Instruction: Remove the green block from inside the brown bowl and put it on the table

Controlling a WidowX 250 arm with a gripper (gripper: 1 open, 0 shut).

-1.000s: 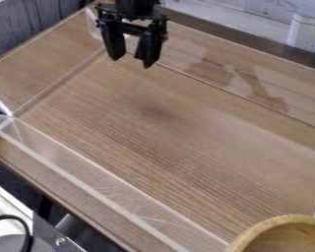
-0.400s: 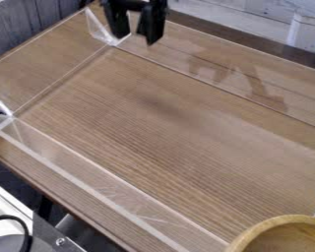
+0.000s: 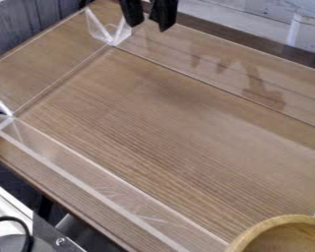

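Note:
My gripper (image 3: 147,21) hangs at the top edge of the picture over the far left part of the table (image 3: 173,118). Only its two dark fingers show; they stand apart with nothing between them, so it is open. The brown bowl (image 3: 271,229), light tan wood with a thick rim, sits at the bottom right corner, cut off by the frame. It is far from the gripper. The green block is out of view; the little of the bowl's inside that shows holds nothing green.
Low clear plastic walls edge the wooden top: one along the near left side (image 3: 68,165), another running back to the far left corner (image 3: 107,34). Dark cables and a metal bracket (image 3: 48,236) lie outside the near wall. A white object (image 3: 305,25) stands at the far right.
The gripper has risen and moved away from the camera, sliding toward the top edge of the picture until only its fingers show. It stays open and empty. The bowl has not moved.

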